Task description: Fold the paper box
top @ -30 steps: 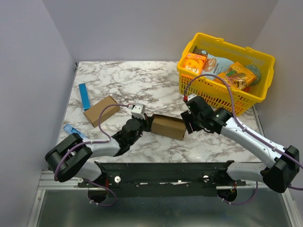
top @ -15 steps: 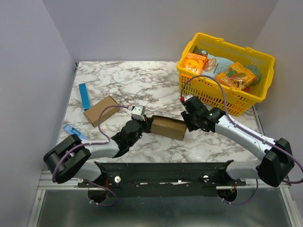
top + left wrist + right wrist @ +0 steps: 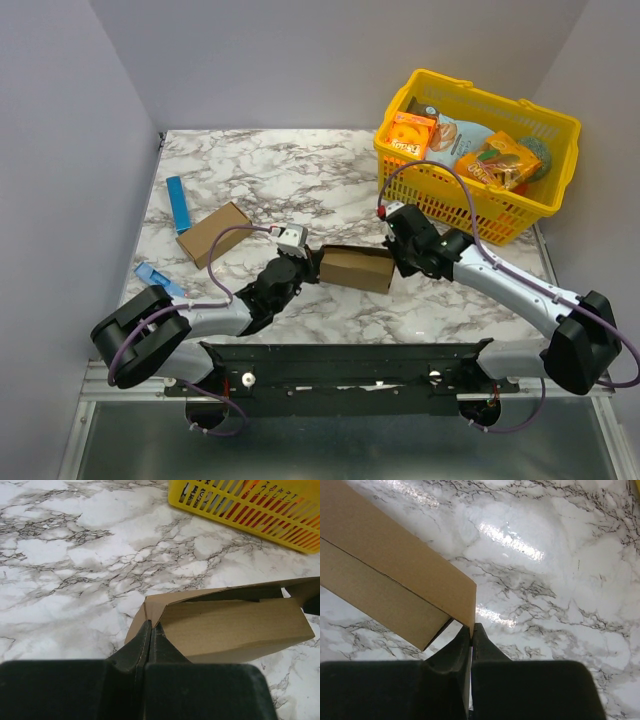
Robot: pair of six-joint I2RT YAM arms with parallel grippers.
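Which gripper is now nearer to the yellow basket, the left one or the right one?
Right. The right gripper pinches one end of the paper box, just in front of the yellow basket; the left gripper holds the opposite end, farther from it.

You will find the paper box [image 3: 390, 565] cut off at the left and top edges of the right wrist view. From above, the left gripper [image 3: 316, 263] and right gripper [image 3: 394, 262] cover its ends.

Robot lab test cell, plain grey walls [image 3: 60, 150] boxing in a marble-look table [image 3: 300, 170], two cabled arms [image 3: 510, 285] bolted to a black rail [image 3: 340, 365] on aluminium framing [image 3: 95, 385], yellow shopping basket [image 3: 470, 97] of snack packs [image 3: 500, 160] at the back.
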